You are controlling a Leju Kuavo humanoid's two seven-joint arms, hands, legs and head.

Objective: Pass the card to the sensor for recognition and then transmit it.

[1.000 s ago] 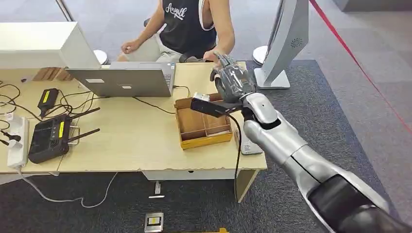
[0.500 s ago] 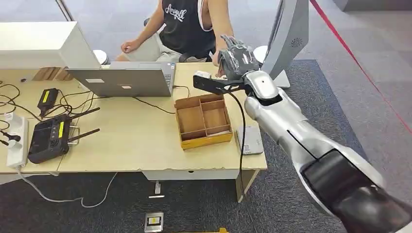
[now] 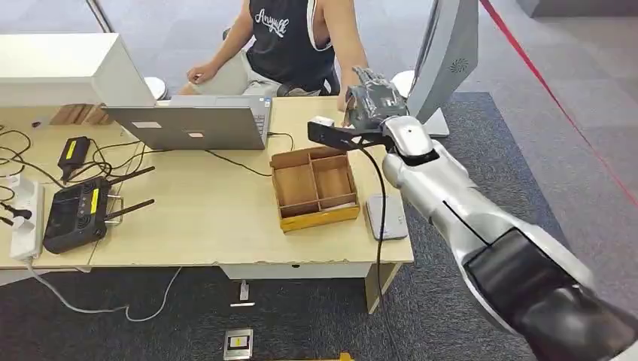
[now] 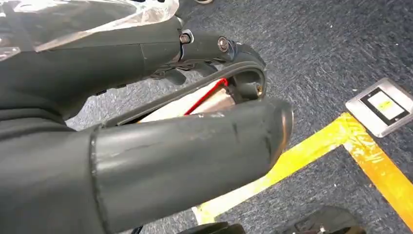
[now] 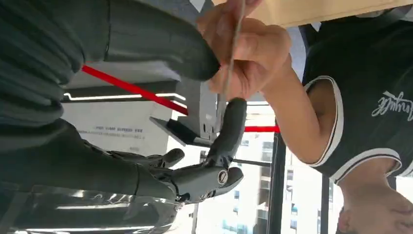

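Two hands on one card (image 5: pixel 229 63): the right hand (image 5: pixel 160 58) pinches it beside the person's hand (image 5: pixel 243 53); an early release drops it.

On the table (image 3: pixel 211 226), the laptop (image 3: pixel 188 124) stands at the far side, left of centre. A divided tray (image 3: pixel 314 186) sits right of it, nearer the front. A flat reader (image 3: pixel 387 216) lies just right of the tray, near the right front corner. A radio (image 3: pixel 74 214) and power strip (image 3: pixel 26 222) lie at the left end. A person (image 3: pixel 290 41) sits beyond the far edge. The right hand (image 3: pixel 372 98) reaches over the far right corner.
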